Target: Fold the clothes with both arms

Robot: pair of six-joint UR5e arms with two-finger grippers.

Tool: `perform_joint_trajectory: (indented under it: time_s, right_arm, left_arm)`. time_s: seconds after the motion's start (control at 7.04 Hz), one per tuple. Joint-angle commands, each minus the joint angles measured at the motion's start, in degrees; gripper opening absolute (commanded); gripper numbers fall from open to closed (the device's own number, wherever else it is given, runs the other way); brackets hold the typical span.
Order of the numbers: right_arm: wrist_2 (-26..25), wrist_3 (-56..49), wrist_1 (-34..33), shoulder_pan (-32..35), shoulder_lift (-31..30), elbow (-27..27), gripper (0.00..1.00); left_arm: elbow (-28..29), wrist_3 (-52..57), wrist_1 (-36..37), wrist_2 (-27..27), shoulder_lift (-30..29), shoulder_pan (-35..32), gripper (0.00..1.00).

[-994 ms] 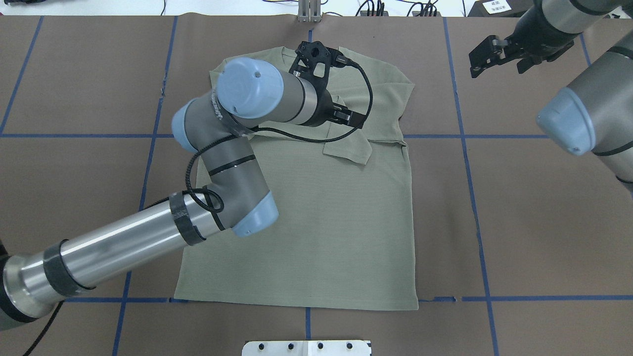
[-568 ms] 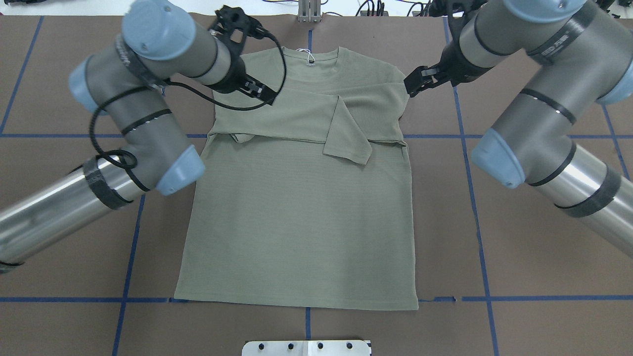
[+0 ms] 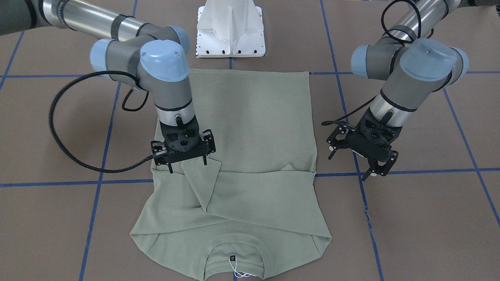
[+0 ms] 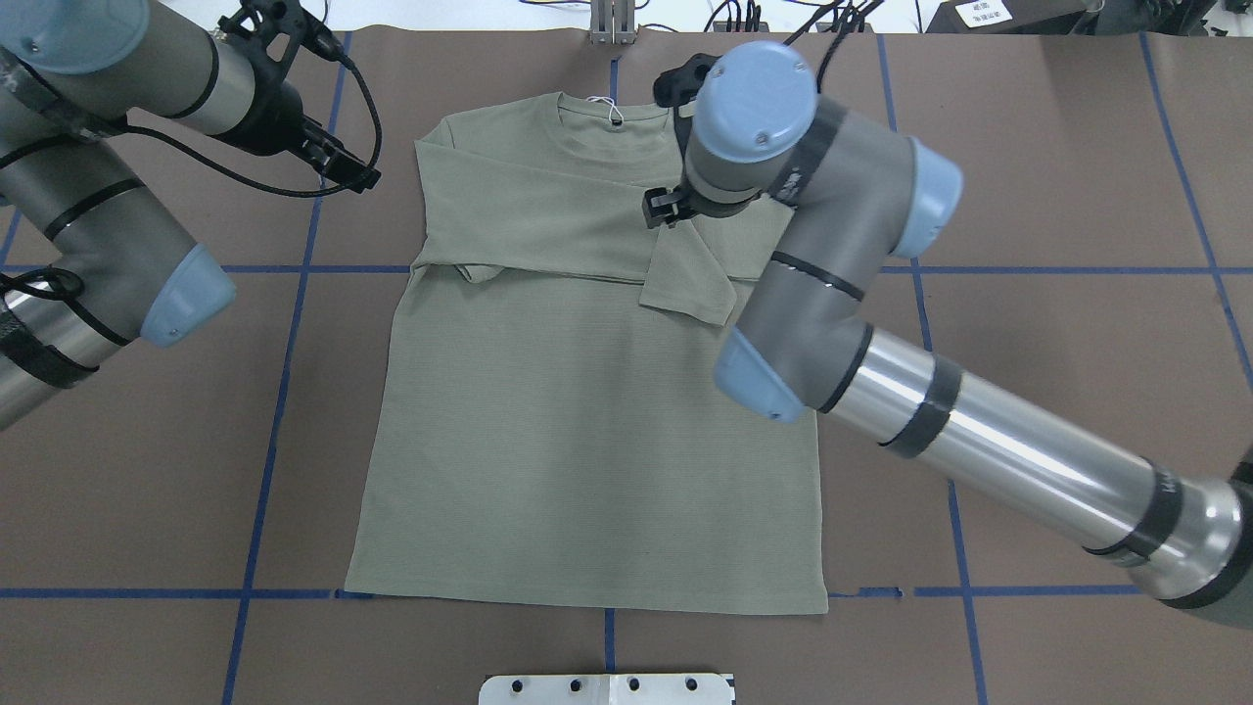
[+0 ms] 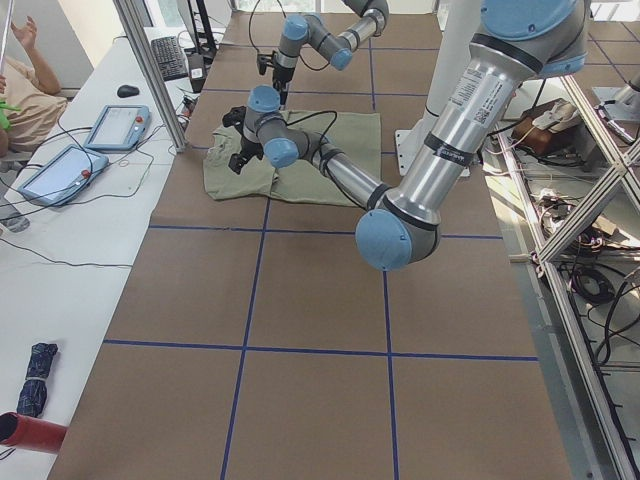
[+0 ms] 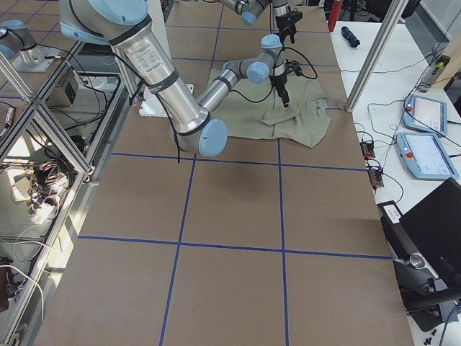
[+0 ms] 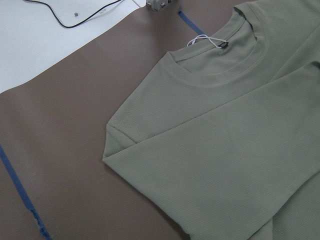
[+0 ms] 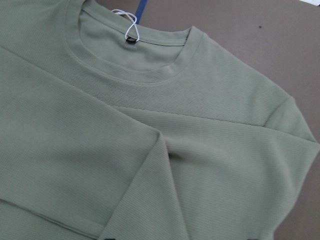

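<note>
The clothes are one sage-green long-sleeved shirt (image 4: 587, 441) lying flat on the brown table, neck label (image 4: 617, 111) at the far edge. Both sleeves are folded across the chest (image 3: 254, 187). My right gripper (image 3: 187, 167) hangs open just over the overlapped sleeve cuff (image 4: 690, 284), holding nothing; its arm (image 4: 803, 245) reaches across the shirt. My left gripper (image 3: 349, 166) is open and empty, off the shirt beside its shoulder (image 4: 352, 174). The left wrist view shows the collar and folded shoulder (image 7: 225, 150). The right wrist view shows the collar and crossed sleeves (image 8: 200, 150).
The white base pedestal (image 3: 231, 31) stands at the robot's side of the table. Blue tape lines (image 4: 284, 392) grid the brown cover. A metal bracket (image 4: 612, 24) sits at the far edge. A white side table with teach pendants (image 5: 120, 125) and a person's hand (image 5: 25, 35) lies beyond.
The left arm has pulled back off the shirt to the left. The right arm has swung in from the right and now reaches over the folded sleeves. The shirt lies as before.
</note>
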Motion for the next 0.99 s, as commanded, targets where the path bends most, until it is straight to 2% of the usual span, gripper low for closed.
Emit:
perform_joint_trajectory:
  time_s: [0.0,0.28,0.43,0.71,0.85]
  right_arm:
    - [-7.3,3.0,-0.5,-5.6,6.3,-9.3,0.88]
    - [-12.5,3.1,-1.9,-8.3,9.9,-15.9,0.81]
    - [-13.6,2.9,-1.9,-8.8,10.2,-17.2,0.72]
    - [-14.8,2.2,-3.3,-9.7,10.1,-17.3,0.62]
    - [-14.9,2.2,-5.0,-9.7,10.3,-17.1,0.61]
  left_arm:
    - [-0.1,0.0,-1.3,-1.4,1.1,-0.4,1.00]
    - [-0.1,-0.2,-1.3,-1.4,1.1,-0.4,1.00]
    - [-0.1,-0.2,-1.3,-1.4,1.1,-0.3,1.00]
    - [-0.2,-1.1,-1.4,-1.4,1.1,-0.3,1.00]
    - [-0.1,-1.2,-1.4,-1.4,1.1,-0.3,1.00]
